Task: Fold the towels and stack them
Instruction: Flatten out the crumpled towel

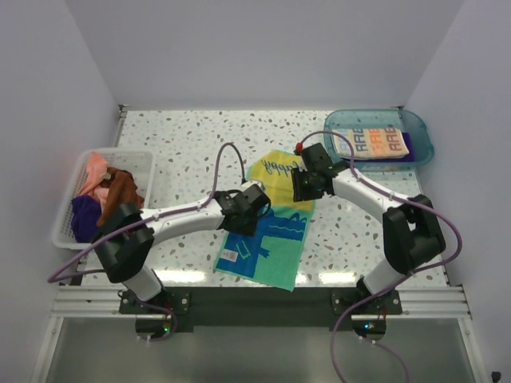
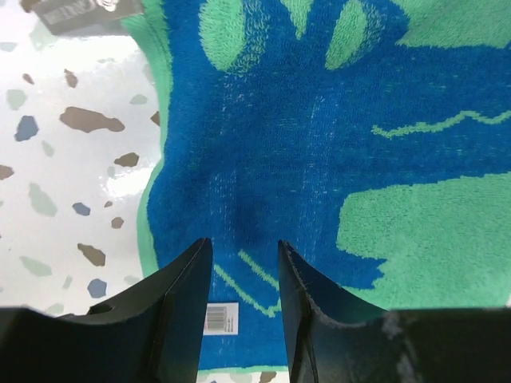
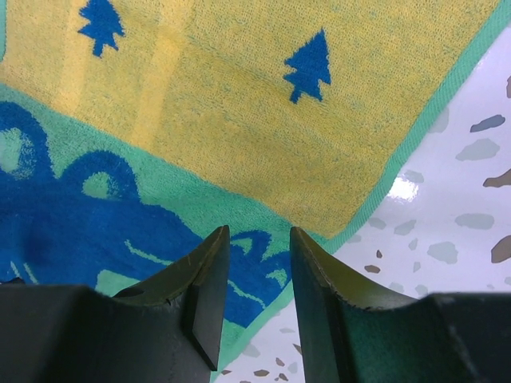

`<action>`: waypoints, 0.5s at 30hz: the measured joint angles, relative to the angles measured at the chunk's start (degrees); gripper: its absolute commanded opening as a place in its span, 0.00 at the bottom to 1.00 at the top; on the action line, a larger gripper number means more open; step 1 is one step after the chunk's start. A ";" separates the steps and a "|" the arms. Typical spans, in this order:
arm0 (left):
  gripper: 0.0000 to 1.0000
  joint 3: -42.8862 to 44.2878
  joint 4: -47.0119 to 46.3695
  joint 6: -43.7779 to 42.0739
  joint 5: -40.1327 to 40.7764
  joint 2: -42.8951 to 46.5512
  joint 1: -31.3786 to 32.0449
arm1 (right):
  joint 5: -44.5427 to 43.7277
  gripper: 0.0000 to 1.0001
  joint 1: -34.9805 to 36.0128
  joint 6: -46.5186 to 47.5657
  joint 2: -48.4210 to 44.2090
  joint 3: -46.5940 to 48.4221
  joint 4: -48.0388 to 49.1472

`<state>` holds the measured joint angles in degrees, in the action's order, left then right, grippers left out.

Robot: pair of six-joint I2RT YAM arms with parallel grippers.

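Observation:
The long crocodile towel [image 1: 271, 239] lies spread flat at the table's middle, yellow end far, blue-green end near. My left gripper [image 1: 249, 212] hovers over its left half, open, with blue cloth [image 2: 319, 144], a green line and a white label showing between the fingers [image 2: 243, 247]. My right gripper [image 1: 306, 188] hangs over the towel's right edge, open and empty [image 3: 259, 235], above the seam of yellow and blue [image 3: 239, 159]. A folded white lettered towel [image 1: 371, 142] lies on a purple towel [image 1: 408, 147] in the blue tray [image 1: 421, 128]. Pink [image 1: 94, 171], brown [image 1: 120, 193] and purple [image 1: 83, 217] towels are heaped in the basket.
The white slatted basket [image 1: 65, 233] stands at the table's left edge, the blue tray at the far right corner. A white barcode label [image 2: 217, 317] sits near the towel's near hem. Bare speckled tabletop [image 3: 463, 215] lies right of the towel.

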<state>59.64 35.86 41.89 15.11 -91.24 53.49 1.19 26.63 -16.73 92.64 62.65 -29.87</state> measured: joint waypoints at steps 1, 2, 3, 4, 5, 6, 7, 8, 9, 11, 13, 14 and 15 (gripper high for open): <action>0.43 0.15 -0.79 -0.94 -0.28 -1.42 0.00 | 0.07 0.40 0.02 0.00 0.09 0.00 0.20; 0.43 0.15 -0.90 -1.27 -0.52 -2.08 -0.02 | 0.09 0.40 0.00 0.02 0.26 0.00 0.59; 0.42 0.07 -0.90 -1.57 -0.81 -2.69 -0.02 | 0.20 0.40 0.02 0.04 0.57 0.00 1.03; 0.42 -0.22 -1.18 -1.66 -1.20 -3.04 -0.02 | 0.28 0.40 0.00 0.07 0.96 0.00 1.33; 0.42 -0.81 -1.62 -1.64 -1.68 -3.15 -0.02 | 0.37 0.40 0.02 0.09 1.73 0.00 1.70; 0.42 -1.51 -1.92 -1.62 -2.14 -3.15 -0.02 | 0.48 0.39 0.00 0.11 2.49 0.00 2.01; 0.42 -2.38 -2.14 -1.53 -2.89 -3.15 -0.02 | 0.48 0.40 0.02 0.13 3.30 0.00 2.29; 0.42 -3.48 -2.43 -1.38 -3.61 -3.15 -0.02 | 0.50 0.39 0.00 0.17 3.89 0.00 2.56; 0.42 -4.68 -2.45 -1.01 -4.44 -3.15 -0.02 | 0.50 0.39 0.00 0.26 4.72 0.00 2.82; 0.42 -6.19 -2.54 -0.48 -5.66 -2.25 -0.02 | 0.50 0.39 0.00 0.28 6.40 0.00 3.28; 0.42 -8.13 -3.02 0.26 -7.43 -0.61 0.02 | 0.48 0.39 0.02 0.33 7.93 0.17 3.76; 0.42 -9.20 -3.45 0.74 -8.17 0.55 0.20 | 0.50 0.39 0.02 0.35 8.66 0.44 3.80; 0.42 -10.49 -3.61 1.29 -9.11 1.70 0.33 | 0.50 0.39 0.00 0.35 9.20 0.68 3.91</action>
<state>49.15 32.25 43.18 6.00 -89.54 53.82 1.69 26.63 -16.38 101.84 63.33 -25.96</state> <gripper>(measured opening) 0.422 0.393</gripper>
